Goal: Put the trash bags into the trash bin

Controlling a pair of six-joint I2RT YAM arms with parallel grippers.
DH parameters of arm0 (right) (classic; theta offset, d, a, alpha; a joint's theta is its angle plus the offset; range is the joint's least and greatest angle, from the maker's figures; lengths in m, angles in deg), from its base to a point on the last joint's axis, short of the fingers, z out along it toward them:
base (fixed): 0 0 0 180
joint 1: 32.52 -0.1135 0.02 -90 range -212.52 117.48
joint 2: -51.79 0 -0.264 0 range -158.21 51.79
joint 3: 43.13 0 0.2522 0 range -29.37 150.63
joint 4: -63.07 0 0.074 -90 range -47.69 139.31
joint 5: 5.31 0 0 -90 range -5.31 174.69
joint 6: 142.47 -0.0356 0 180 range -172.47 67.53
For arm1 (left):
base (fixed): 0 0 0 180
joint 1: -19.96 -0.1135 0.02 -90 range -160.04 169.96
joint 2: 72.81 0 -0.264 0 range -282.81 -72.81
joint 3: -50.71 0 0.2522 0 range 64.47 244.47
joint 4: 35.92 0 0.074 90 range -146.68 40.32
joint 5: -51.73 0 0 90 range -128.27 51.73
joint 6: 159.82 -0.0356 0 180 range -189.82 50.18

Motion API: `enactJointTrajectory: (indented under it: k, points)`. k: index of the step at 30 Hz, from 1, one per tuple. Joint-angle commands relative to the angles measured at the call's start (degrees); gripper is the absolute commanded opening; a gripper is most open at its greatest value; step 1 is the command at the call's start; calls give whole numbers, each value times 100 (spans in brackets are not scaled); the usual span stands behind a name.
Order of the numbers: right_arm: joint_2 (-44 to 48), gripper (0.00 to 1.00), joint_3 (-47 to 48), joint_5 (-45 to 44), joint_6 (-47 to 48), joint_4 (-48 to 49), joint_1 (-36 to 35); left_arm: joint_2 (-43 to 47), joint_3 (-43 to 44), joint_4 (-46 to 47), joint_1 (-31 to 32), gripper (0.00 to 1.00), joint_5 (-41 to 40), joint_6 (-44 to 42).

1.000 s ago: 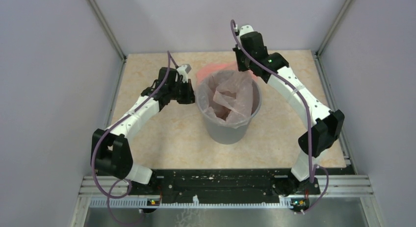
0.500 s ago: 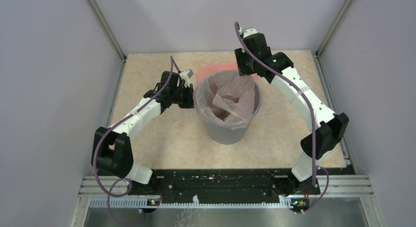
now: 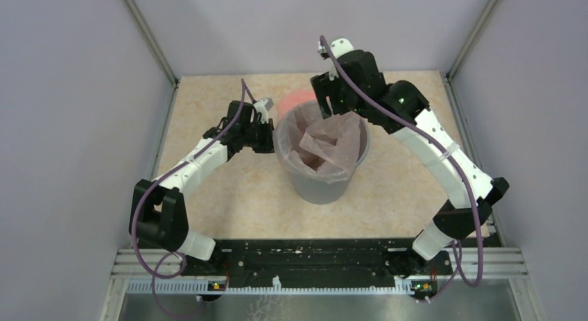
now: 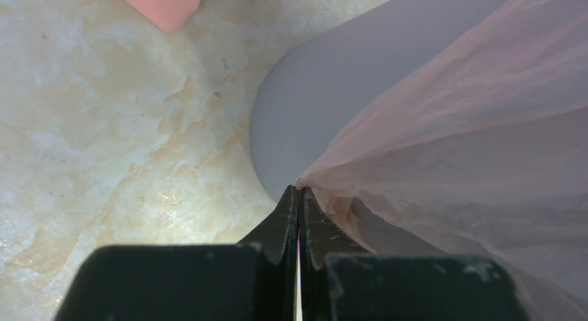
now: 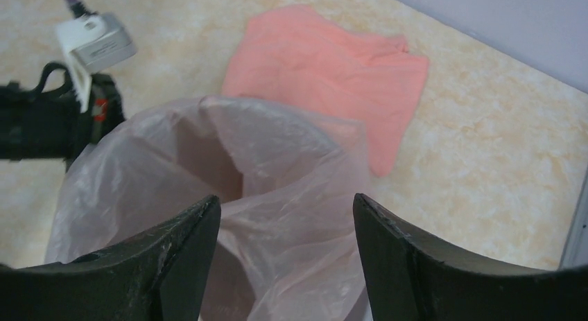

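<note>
The grey trash bin (image 3: 320,186) stands mid-table. The see-through pink trash bag (image 3: 326,137) sits inside it, its film draped over the rim. My left gripper (image 3: 269,136) is at the bin's left rim, shut on the bag's edge. In the left wrist view the closed gripper (image 4: 299,191) pinches the film (image 4: 471,127) against the bin's grey wall (image 4: 312,92). My right gripper (image 3: 324,111) hovers over the far rim. In the right wrist view this gripper (image 5: 286,200) is open above the bag (image 5: 277,161), with nothing between the jaws.
An opaque salmon-pink folded sheet (image 5: 333,71) lies flat on the table behind the bin (image 3: 295,99). Grey walls enclose the table on the left, right and back. A black rail with the arm bases (image 3: 312,255) runs along the near edge.
My right gripper has opened and let go of the bag's far edge. It has risen over the far rim. The left gripper keeps its grip at the left rim.
</note>
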Motion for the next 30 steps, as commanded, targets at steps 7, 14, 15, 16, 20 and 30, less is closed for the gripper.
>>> enactJointTrajectory:
  k: [7,14,15,16,20,30]
  points:
    - [461,64,-490,27,-258,-358,-1102,44,-21,277,16,0,121,-41]
    - [525,60,-928,88,-470,-160,-1391,57,-23,281,16,0,121,-41]
    - [515,59,-995,136,-488,-114,-1411,59,-29,280,16,0,119,-41]
    - [505,58,-1036,191,-499,-80,-1438,60,-32,280,13,0,125,-41]
    - [392,56,-1128,232,-513,-8,-1453,73,-32,280,17,0,134,-41]
    - [257,29,-1161,314,-523,118,-1456,127,-34,315,23,0,186,-41]
